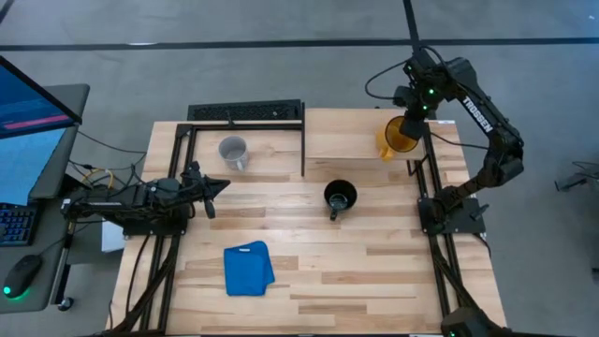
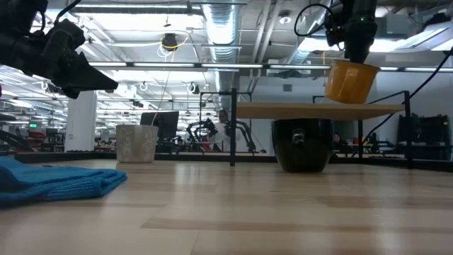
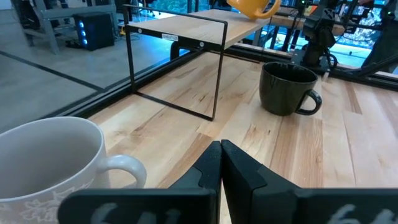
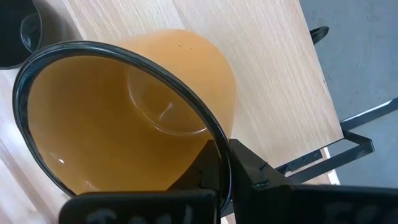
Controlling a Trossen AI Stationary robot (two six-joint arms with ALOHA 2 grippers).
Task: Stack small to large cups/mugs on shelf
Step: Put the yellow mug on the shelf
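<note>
A yellow mug (image 1: pixel 397 136) hangs tilted in my right gripper (image 1: pixel 413 117), over the right end of the shelf (image 1: pixel 351 131). In the low view the mug (image 2: pixel 349 81) is at the board's top (image 2: pixel 311 110); I cannot tell whether it touches. A pale grey-white mug (image 1: pixel 232 152) stands on the tabletop left of the shelf. A black mug (image 1: pixel 339 197) stands on the tabletop in front of the shelf. My left gripper (image 1: pixel 217 186) is shut and empty, raised near the table's left side, close to the white mug (image 3: pixel 50 162). My right gripper holds the yellow mug by its rim (image 4: pixel 214 134), one finger inside the mug and one outside, the wall pinched between them. The fingers come from above, pointing down. The mug hangs below them, tilted, mouth up, over the shelf board.
A folded blue cloth (image 1: pixel 248 269) lies on the tabletop near the front left. A black keyboard-like bar (image 1: pixel 245 112) lies at the far edge. Black frame rails (image 1: pixel 435 234) run along both table sides. Bare wood lies between the black mug and the cloth.
</note>
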